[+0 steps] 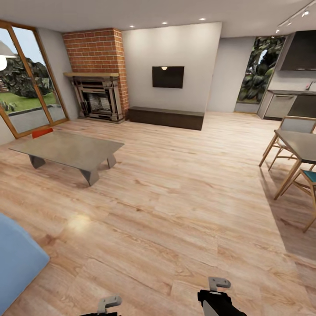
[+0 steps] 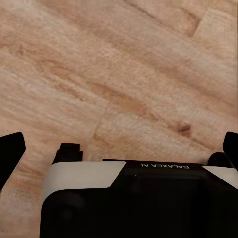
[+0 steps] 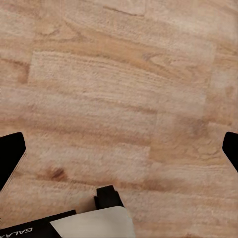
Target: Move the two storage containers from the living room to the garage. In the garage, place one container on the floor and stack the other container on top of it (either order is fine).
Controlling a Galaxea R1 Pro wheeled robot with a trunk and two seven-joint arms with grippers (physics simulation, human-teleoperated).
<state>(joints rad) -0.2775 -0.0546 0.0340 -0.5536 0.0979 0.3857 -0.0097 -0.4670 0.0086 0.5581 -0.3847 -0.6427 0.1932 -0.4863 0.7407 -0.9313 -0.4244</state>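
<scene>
Now steer toward the red bin (image 1: 42, 132) at left behind the grey table (image 1: 70, 150); keep left gripper (image 2: 119, 148) and right gripper (image 3: 119, 151) spread, empty.

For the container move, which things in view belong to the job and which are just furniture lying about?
Job:
- orange-red container, partly hidden behind the coffee table
- left gripper, open, holding nothing
- right gripper, open, holding nothing

Lying about:
- coffee table
- fireplace
- wall TV
- dining table
- blue sofa
</scene>
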